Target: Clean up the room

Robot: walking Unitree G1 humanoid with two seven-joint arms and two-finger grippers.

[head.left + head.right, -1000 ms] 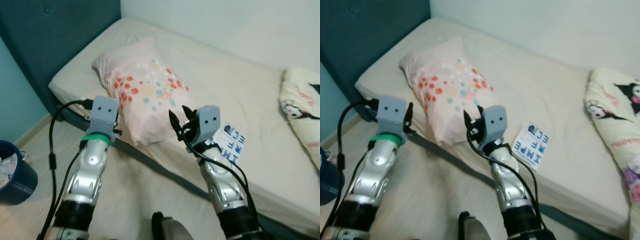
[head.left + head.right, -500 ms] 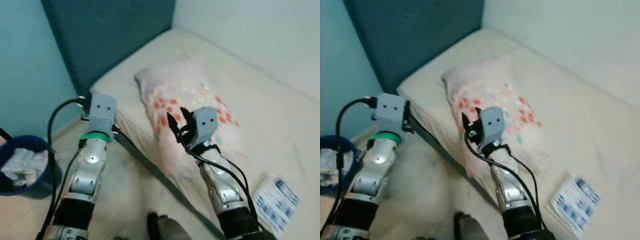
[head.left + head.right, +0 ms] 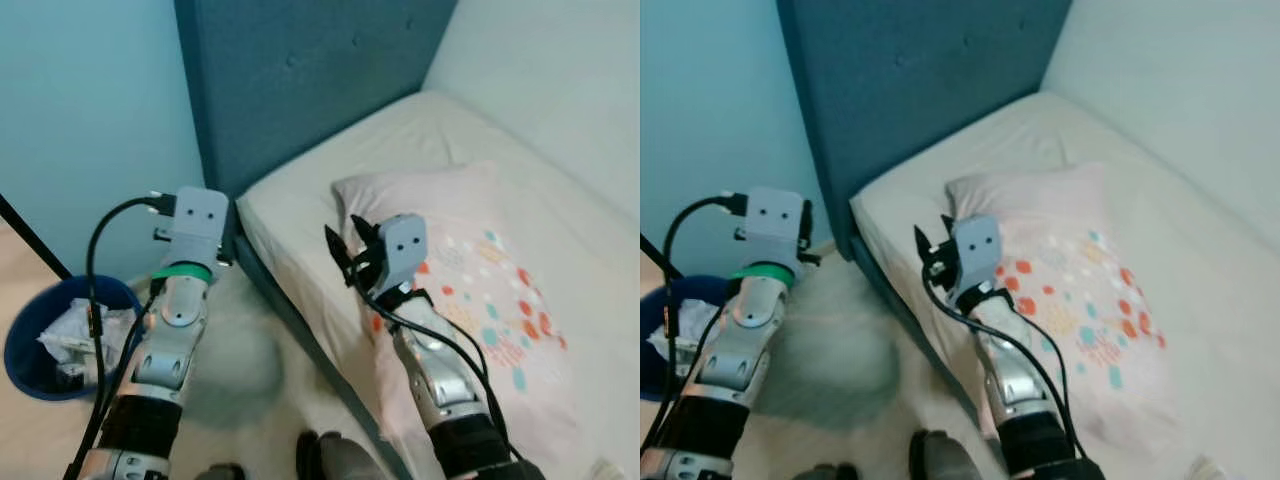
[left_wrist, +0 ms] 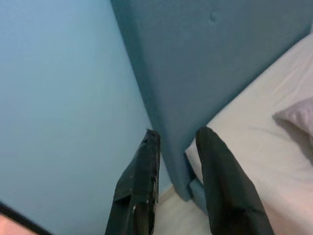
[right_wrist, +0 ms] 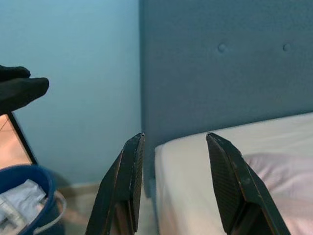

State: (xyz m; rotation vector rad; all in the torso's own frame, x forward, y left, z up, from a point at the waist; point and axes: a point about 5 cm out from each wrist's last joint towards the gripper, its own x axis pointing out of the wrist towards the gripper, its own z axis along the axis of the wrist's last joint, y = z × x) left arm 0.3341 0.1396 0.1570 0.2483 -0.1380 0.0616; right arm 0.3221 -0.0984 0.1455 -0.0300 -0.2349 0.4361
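A blue bin (image 3: 40, 345) with crumpled paper inside stands on the floor at the left, by the light blue wall. My left gripper (image 4: 176, 134) is open and holds nothing, raised above the floor between the bin and the bed corner. Over the bed's near edge my right gripper (image 3: 342, 232) is also open and bare, just short of a pink pillow (image 3: 480, 270) with coloured spots. The pillow lies flat on the cream mattress (image 3: 330, 180). The bin's rim (image 5: 19, 174) also appears in the right wrist view.
A tall dark teal headboard (image 3: 300, 80) stands at the head of the bed, its corner close to my left arm. The floor beside the bed is pale. A thin dark pole (image 3: 30, 235) leans at the far left.
The whole view has swung left: the book and the printed blanket have slid out on the right, and the headboard, wall and bin have come in. Both grippers remain open.
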